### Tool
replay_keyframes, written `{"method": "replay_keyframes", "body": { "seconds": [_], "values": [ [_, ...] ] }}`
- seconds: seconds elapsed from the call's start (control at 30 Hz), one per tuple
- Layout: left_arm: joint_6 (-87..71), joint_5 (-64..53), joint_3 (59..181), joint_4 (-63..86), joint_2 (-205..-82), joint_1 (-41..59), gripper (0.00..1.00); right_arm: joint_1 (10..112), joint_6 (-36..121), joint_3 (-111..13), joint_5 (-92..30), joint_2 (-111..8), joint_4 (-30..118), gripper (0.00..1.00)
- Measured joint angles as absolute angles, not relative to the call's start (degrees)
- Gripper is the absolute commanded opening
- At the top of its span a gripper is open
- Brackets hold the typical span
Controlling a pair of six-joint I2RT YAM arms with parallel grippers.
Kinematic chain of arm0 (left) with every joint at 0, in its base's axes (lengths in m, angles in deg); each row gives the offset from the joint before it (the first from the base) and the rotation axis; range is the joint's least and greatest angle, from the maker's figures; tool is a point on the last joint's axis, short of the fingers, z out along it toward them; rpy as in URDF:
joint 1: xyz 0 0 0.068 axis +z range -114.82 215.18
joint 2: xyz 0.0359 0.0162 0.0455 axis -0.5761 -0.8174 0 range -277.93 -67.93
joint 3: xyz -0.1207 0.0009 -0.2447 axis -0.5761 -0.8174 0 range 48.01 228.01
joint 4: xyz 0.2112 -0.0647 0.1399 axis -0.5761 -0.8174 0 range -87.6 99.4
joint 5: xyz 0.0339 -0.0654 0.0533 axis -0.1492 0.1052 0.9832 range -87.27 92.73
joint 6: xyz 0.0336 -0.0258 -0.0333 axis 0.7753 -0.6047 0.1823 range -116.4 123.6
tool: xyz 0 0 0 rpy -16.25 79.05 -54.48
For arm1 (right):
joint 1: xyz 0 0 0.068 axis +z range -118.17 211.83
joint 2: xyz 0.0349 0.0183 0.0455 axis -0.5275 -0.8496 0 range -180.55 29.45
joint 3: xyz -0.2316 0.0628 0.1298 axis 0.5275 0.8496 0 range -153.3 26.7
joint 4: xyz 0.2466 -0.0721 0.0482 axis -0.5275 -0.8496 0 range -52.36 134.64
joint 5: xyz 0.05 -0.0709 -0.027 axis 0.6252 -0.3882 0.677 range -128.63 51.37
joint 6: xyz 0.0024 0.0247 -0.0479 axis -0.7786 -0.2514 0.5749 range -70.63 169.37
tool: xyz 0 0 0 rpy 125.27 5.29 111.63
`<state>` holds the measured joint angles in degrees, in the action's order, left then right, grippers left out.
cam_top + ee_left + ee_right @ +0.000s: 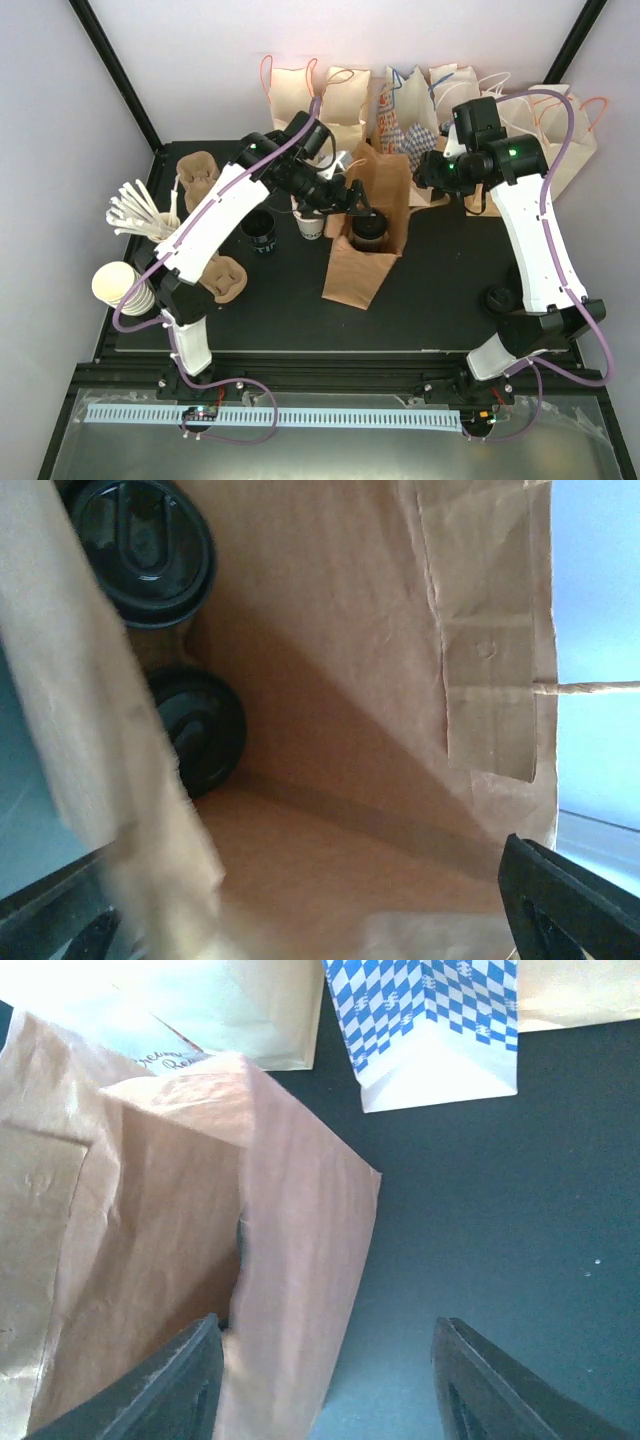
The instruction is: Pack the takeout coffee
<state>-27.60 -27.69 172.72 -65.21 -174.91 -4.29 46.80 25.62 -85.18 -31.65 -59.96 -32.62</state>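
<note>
An open brown paper bag (345, 275) stands mid-table. Inside it stands the takeout coffee (145, 545), with its round black lid and part of its side showing; from above that lid (368, 232) sits in the bag's mouth. A second black lid (200, 730) shows beside it in the left wrist view. My left gripper (352, 203) hovers over the bag's mouth, open and holding nothing, its fingers (570, 900) wide apart with the brown bag wall (330, 680) behind them. My right gripper (330, 1385) is open at the bag's far right corner (290, 1260), and the paper edge lies loosely between its fingers.
Several paper bags (340, 95), one blue-checked (430, 1020), line the back. Left of the open bag are a white cup (311, 226), a black lid stack (258, 232), cardboard carriers (198, 170), wooden stirrers (135, 210) and a white cup stack (120, 285). A loose black lid (497, 298) lies right.
</note>
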Motion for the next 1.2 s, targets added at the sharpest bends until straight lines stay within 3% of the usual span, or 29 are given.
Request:
{"method": "replay_keyframes", "body": {
  "seconds": [0.2,0.33,0.57,0.87,1.0,1.2],
  "values": [
    [-26.02,-25.87,170.66,-68.44,-169.80,-2.28,0.99,46.80,27.00,-86.44,-30.25,-60.13,-33.14,0.81],
    [-24.89,-26.27,168.70,-68.57,-164.64,-1.93,0.99,46.80,27.94,-88.02,-28.37,-59.91,-32.03,0.87],
    [-24.82,-24.54,163.17,-68.14,-153.19,5.55,0.99,46.80,27.78,-87.91,-24.11,-57.38,-27.63,0.88],
    [-25.02,-20.69,151.21,-66.54,-135.63,29.40,0.99,46.80,26.78,-80.61,-21.44,-49.01,-21.60,0.86],
    [-24.23,-17.02,148.35,-66.26,-135.63,38.97,0.99,46.80,26.19,-75.14,-20.21,-45.05,-19.09,0.85],
    [-23.97,-6.14,147.52,-62.91,-143.35,44.94,0.96,46.80,24.94,-69.05,-18.12,-40.66,-17.23,0.84]
  ]
}}
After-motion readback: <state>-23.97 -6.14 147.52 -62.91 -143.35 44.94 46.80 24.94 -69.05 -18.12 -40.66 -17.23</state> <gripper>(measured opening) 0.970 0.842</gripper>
